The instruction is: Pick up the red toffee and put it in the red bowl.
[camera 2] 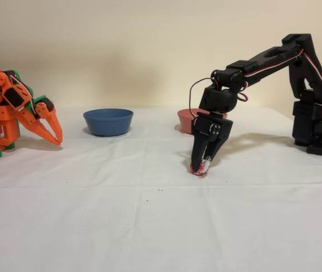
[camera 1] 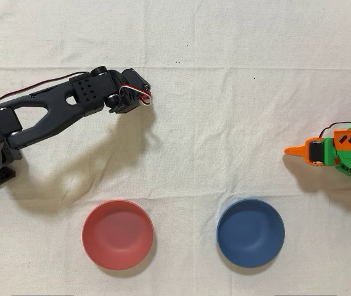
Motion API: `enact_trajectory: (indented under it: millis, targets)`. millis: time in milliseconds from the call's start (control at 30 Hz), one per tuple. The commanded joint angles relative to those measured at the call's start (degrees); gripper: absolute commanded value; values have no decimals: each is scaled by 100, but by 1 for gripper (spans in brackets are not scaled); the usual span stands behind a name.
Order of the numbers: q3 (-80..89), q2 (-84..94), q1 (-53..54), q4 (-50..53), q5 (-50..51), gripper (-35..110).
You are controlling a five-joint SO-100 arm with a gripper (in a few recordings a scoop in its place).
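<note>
In the overhead view the black arm reached across the cloth-covered surface (camera 1: 237, 123), its end effector (camera 1: 139, 97) pointing straight down, so its own wrist body hid the fingertips and whatever lay under them. The red bowl (camera 1: 118, 234) sat well away from the end effector toward the lower edge of that view, slightly left of it, with the dark blue bowl (camera 1: 250, 232) further to the right and an idle orange arm (camera 1: 338, 151) at the far right edge. In the fixed view the end effector (camera 2: 201, 165) stood nearly upright with its tips down at the cloth, the two fingers drawn close together around the red toffee (camera 2: 197, 169), which lay on the surface between and just below the tips; whether the pinch was fully firm could not be told. The red bowl (camera 2: 187, 120) showed behind the end effector, partly hidden by it. Doing this step well likely meant finishing the squeeze on the candy's foil body rather than on a loose wrapper end, then lifting straight up before swinging, high enough to clear the bowl's rim, since so small and slick a thing could easily slip out.
</note>
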Motion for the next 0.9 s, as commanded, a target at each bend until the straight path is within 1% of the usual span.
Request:
enact_trajectory:
  millis: [0, 267, 467, 700, 867]
  targets:
    - [-44, 1151, 229, 264, -105, 2]
    - [-378, 2294, 932, 1125, -325, 2]
    - [-325, 3032, 1793, 1556, -686, 2]
    - [-308, 3595, 2997, 1811, -1213, 3]
    - [18, 3841, 3823, 1731, -1450, 3]
